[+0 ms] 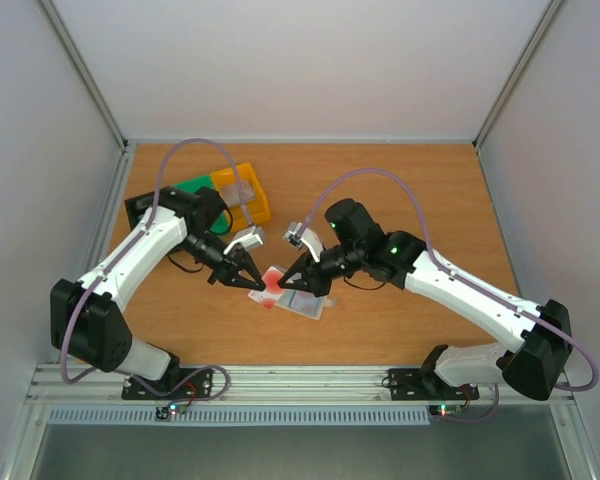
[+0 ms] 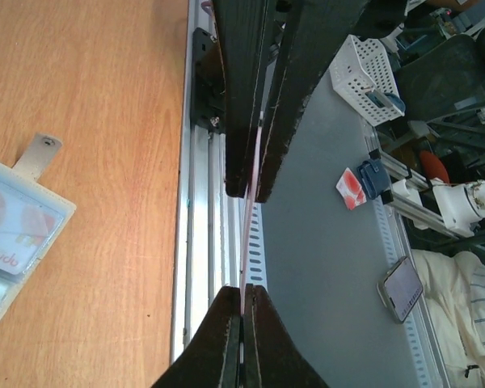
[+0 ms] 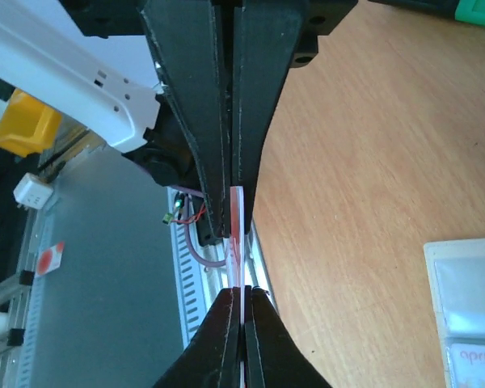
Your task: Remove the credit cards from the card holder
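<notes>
Left gripper [image 1: 250,282] is pinched shut on the reddish-pink card [image 1: 272,280], holding it high above the card holder [image 1: 312,305]. Right gripper [image 1: 292,282] is clamped shut on that same card from the other side. So one card's out I'd say, but another sits in a pocket, printed "april".

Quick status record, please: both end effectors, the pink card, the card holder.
left end effector: shut on the reddish-pink credit card
right end effector: shut on the same card, from the opposite side
card state: out of the holder, pinched edge-on between both end effectors
card holder: lying flat on the table, apart from the held card
holder contents: a printed card shows in one pocket
</notes>
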Motion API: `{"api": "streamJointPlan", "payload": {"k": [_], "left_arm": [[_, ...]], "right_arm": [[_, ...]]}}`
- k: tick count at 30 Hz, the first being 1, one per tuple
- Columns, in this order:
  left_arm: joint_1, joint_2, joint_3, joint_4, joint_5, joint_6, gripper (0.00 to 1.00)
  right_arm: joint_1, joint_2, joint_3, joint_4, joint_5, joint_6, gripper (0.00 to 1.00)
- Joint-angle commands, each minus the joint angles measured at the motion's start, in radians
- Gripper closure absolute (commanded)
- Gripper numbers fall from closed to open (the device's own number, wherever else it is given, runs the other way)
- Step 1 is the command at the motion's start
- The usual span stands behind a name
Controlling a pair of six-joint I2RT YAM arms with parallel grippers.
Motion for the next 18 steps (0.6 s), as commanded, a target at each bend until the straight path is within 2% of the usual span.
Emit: {"api": "streamJointPlan", "payload": {"k": [1,2,4,6,9,11,13,15,16,17,18], "left_arm": [[-0.02,-0.001,-0.008,0.061,0.032,-0.048,1.0],[-0.021,-0.005,-0.016,0.125,0.018,-0.076,0.95],[-0.02,-0.019,-0.036,0.292,-0.048,-0.241,0.48],[-0.012,-0.026,-0.017,0.403,-0.149,-0.388,0.21],[0.023,-0.024,0.099,0.439,-0.377,-0.469,0.18],[0.024,-0.06,0.168,0.471,-0.515,-0.425,0.19],[-0.001,-0.15,0.141,0.578,-0.594,-0.303,0.19],[-0.083,-0.278,0.017,0.81,-0.723,-0.111,0.18],[-0.141,-0.342,-0.081,0.971,-0.788,-0.048,0.18],[-0.191,-0.405,-0.188,1.128,-0.827,0.085,0.18],[-0.241,-0.458,-0.302,1.366,-0.838,0.18,0.18]], "right_arm": [[0.002,-0.009,0.019,-0.009,0.039,0.032,0.99],[0.0,-0.021,0.02,-0.011,0.061,0.045,0.99],[-0.018,-0.034,0.02,-0.009,0.091,0.095,0.99],[-0.077,-0.034,0.022,-0.008,0.138,0.224,0.99],[-0.236,-0.003,-0.001,0.013,0.113,0.516,0.99],[-0.309,0.019,-0.058,0.174,0.03,0.69,0.99],[-0.321,0.036,-0.087,0.288,0.026,0.814,0.99],[-0.32,0.059,-0.083,0.344,0.049,0.908,0.99],[-0.321,0.064,-0.083,0.368,0.064,0.948,0.99],[-0.321,0.063,-0.085,0.391,0.081,0.986,0.99],[-0.319,0.06,-0.085,0.406,0.101,1.011,0.99]]}}
